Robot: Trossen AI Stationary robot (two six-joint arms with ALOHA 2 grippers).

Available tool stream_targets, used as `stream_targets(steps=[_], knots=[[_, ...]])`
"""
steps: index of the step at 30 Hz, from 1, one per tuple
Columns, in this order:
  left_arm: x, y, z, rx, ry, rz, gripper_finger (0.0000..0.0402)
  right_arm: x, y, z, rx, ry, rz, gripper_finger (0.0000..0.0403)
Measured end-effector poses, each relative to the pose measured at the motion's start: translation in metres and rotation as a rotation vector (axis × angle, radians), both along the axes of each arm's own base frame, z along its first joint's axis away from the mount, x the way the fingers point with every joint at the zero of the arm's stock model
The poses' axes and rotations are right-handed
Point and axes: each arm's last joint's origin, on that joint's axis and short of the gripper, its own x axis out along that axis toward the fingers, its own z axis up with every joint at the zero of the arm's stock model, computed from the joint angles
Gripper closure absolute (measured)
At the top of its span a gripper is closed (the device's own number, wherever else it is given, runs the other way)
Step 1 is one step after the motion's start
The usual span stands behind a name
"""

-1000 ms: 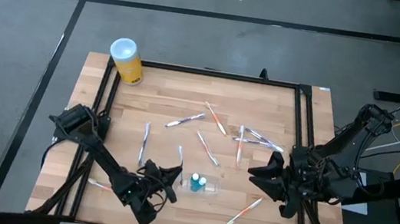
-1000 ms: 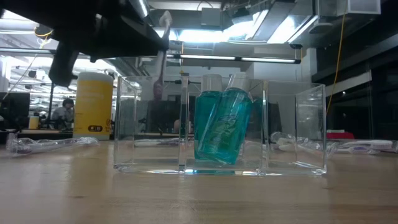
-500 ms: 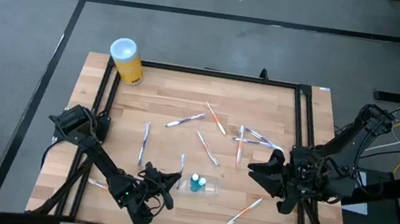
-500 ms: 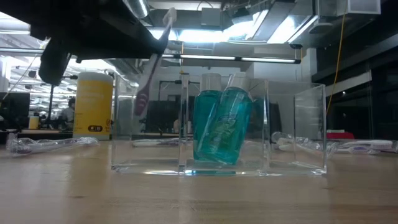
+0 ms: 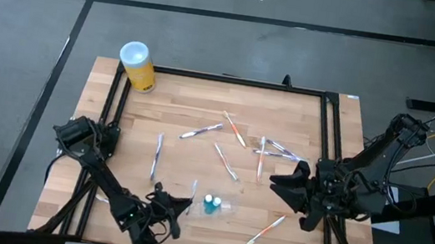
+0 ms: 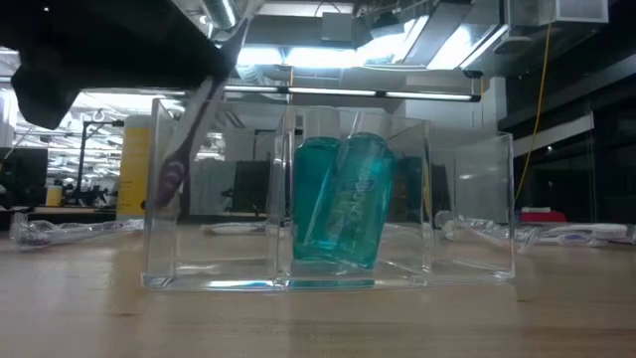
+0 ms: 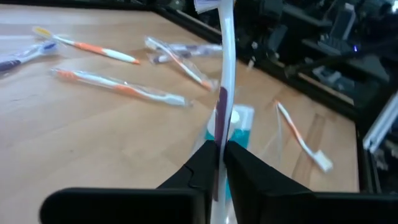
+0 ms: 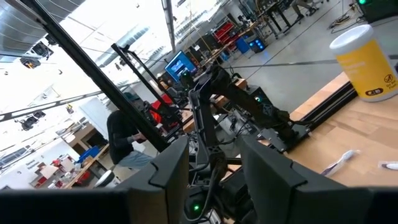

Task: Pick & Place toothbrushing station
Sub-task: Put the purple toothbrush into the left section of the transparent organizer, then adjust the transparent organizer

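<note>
Holder with teal tube inside, left pincer clamping purple-ended toothbrush, right pincer apart.

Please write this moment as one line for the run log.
left gripper: shut on purple-ended toothbrush, above clear holder | teal tube: in holder | right gripper: open, idle at table's right edge

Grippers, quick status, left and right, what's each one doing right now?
Left gripper: shut on a toothbrush, above the clear holder.
Right gripper: open, empty, at the table's right edge.
</note>
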Motion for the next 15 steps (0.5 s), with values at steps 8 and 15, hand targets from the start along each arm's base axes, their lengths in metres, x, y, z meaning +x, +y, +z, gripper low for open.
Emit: stream_targets(steps=[8,15], knots=[[-0.003,-0.0039,-0.001,0.031,0.055,-0.055,0.0339,-0.0001,0.0,0.0,0.001,0.0,-0.003,0.0254],[-0.0049,-0.0058,0.0003,-0.001,0.055,-0.07,0.0339,0.0001,-0.0004,0.0,0.002,0.001,-0.008,0.0254]])
